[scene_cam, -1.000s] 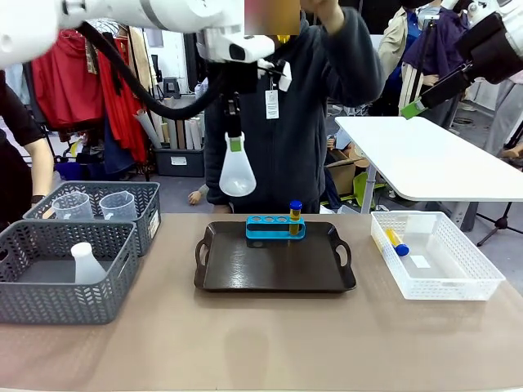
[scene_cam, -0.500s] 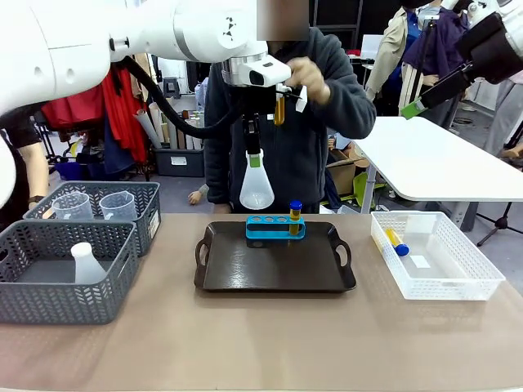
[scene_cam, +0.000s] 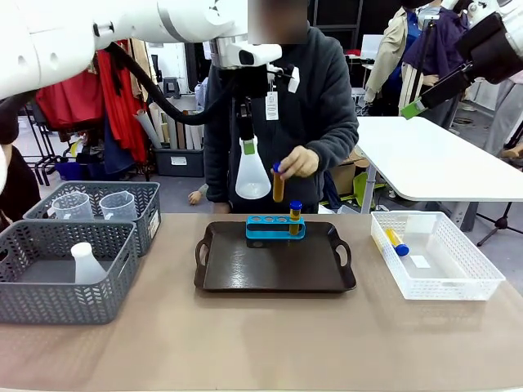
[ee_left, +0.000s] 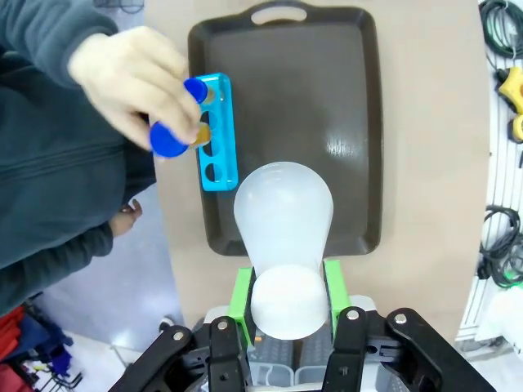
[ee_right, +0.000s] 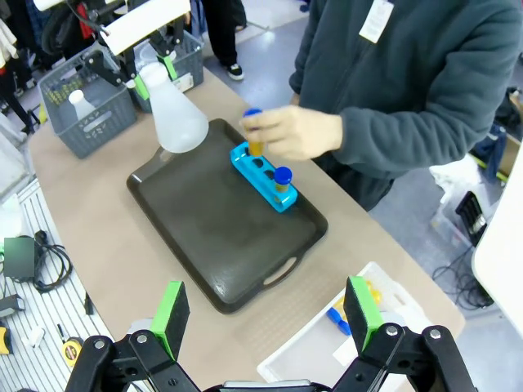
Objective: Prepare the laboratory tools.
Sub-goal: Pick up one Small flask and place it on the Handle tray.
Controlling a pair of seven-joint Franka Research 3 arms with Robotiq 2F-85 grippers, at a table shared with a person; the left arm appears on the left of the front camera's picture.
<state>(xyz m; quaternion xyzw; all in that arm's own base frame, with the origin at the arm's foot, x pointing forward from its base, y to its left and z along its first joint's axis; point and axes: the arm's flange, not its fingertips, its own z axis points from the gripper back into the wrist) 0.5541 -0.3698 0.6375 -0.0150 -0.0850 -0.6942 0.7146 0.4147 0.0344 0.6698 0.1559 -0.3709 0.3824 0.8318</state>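
Firmly clamped, my left gripper (ee_left: 286,290) held a flask (ee_left: 283,212) by its narrow neck. The green pads pressed on either side, and the wide round base hung downward above the far edge of the tray (ee_left: 327,98). The flask was milky, translucent plastic, cone-shaped; I could not tell whether anything was inside it.

The tray was dark, glossy and rectangular, with a cut-out handle at each short end, and it sat in the middle of the table (scene_cam: 245,343). Along the tray's far edge stood a bright blue rack (scene_cam: 275,227) with a row of round holes. The hole at its right end held a tube (scene_cam: 295,214), amber with a blue cap, standing upright. A person's hand (scene_cam: 298,161) gripped a second tube (scene_cam: 278,186) of the same kind, upright above the rack and just beside my flask.

My right gripper (ee_right: 267,312) hung high over the table's right side, its fingers spread wide apart.

At the table's right edge, a white mesh basket (scene_cam: 458,282) held a third tube (scene_cam: 396,242), lying on its side near the basket's far left corner. At the left edge sat two grey, woven-pattern baskets. The nearer basket (scene_cam: 65,294) held a spare flask (scene_cam: 86,263) standing upright. The farther basket (scene_cam: 151,216) held two clear jugs (scene_cam: 118,204) side by side.
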